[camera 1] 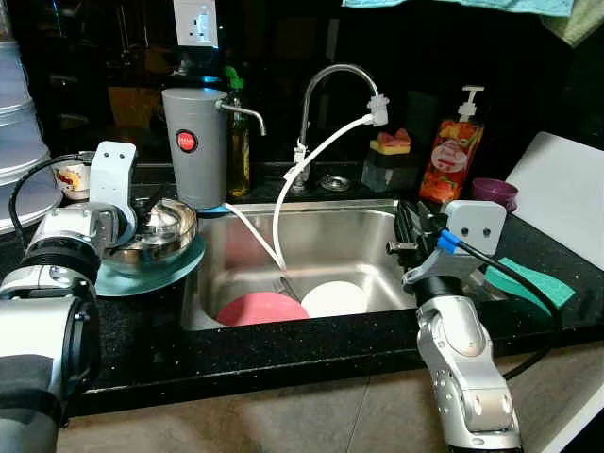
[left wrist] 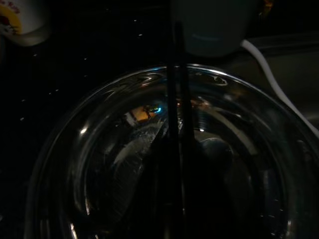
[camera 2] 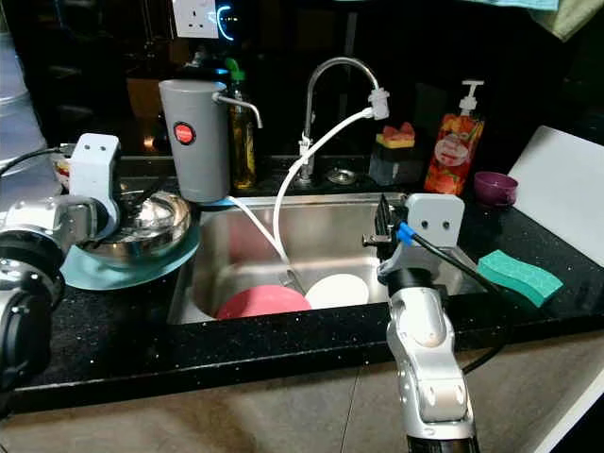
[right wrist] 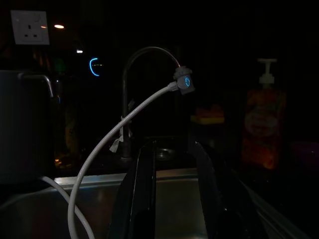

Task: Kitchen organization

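Steel bowl [camera 1: 159, 229] sits on a teal plate [camera 1: 179, 271] left of the sink [camera 1: 377, 219], with the left gripper [camera 1: 149, 202] at its rim; pink [camera 1: 261, 308] and white [camera 1: 333, 298] plates lie in the basin. Left wrist view: its fingers [left wrist: 175, 124] are over the bowl, pressed narrowly together, gripping a pair of chopsticks. Right wrist view: the right gripper [right wrist: 172, 174] hangs over the sink facing the faucet [right wrist: 144, 55], jaws parted and empty.

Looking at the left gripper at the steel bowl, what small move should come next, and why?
Probably lower the chopsticks a little into the steel bowl and release them. The left gripper has its fingers close together at the bowl's rim, holding a pair of chopsticks over the bowl. The sink beside it holds a pink plate and a white plate, and the right gripper hovers open there.
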Motion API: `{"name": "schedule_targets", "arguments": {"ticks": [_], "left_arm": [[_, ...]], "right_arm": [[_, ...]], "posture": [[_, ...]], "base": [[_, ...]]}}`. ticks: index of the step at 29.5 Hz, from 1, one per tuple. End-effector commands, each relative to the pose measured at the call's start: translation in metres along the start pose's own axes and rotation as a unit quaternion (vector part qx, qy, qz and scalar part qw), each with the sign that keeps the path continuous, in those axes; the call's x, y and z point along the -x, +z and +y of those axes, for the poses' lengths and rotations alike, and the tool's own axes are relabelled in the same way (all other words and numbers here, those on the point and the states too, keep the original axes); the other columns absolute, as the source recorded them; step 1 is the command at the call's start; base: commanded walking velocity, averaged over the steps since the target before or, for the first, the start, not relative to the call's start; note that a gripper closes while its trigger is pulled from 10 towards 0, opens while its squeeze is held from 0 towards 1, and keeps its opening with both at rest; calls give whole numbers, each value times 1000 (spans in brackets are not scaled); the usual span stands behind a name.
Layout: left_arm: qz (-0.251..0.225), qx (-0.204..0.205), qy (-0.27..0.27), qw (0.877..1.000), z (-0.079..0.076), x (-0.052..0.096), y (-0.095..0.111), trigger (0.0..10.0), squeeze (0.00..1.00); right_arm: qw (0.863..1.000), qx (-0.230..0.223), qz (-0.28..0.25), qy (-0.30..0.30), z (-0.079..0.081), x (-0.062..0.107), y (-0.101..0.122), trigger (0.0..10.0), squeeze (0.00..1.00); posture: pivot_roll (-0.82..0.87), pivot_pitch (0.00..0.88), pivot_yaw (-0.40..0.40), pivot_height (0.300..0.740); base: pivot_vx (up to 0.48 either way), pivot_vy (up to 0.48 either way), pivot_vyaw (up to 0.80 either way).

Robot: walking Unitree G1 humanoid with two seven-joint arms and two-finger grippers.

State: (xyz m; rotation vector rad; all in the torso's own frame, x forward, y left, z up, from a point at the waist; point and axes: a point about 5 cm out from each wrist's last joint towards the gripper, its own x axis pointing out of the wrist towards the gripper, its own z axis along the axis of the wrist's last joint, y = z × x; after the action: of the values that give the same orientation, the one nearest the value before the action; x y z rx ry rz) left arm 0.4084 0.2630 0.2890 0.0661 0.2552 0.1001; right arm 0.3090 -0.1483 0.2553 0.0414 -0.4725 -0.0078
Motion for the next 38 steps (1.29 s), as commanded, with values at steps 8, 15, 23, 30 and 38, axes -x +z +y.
{"name": "schedule_targets", "arguments": {"ticks": [8, 15, 23, 30, 38], "left_arm": [[11, 20, 0, 1000, -1, -1, -2, 10000, 0], [-4, 21, 14, 1000, 2, 1, 6, 10000, 0], [-30, 41, 26, 998, 3, 6, 24, 10000, 1000], [-5, 55, 22, 998, 1, 6, 22, 10000, 0], [10, 61, 35, 997, 8, 7, 18, 10000, 0]], "right_arm": [[1000, 4, -4, 9, 2, -1, 4, 10000, 0], [1000, 3, -5, 10, 3, -2, 4, 10000, 0], [1000, 2, -4, 10, 3, -2, 3, 10000, 0], [1000, 0, 0, 11, 5, -3, 0, 10000, 0], [1000, -1, 0, 8, 5, -2, -1, 10000, 0]], "posture": [[144, 0, -52, 740], [146, 0, -53, 740], [152, 0, -52, 740], [168, 0, -52, 740], [174, 0, -41, 740]], "base": [[0, 0, 0], [0, 0, 0], [0, 0, 0], [0, 0, 0], [0, 0, 0]]}}
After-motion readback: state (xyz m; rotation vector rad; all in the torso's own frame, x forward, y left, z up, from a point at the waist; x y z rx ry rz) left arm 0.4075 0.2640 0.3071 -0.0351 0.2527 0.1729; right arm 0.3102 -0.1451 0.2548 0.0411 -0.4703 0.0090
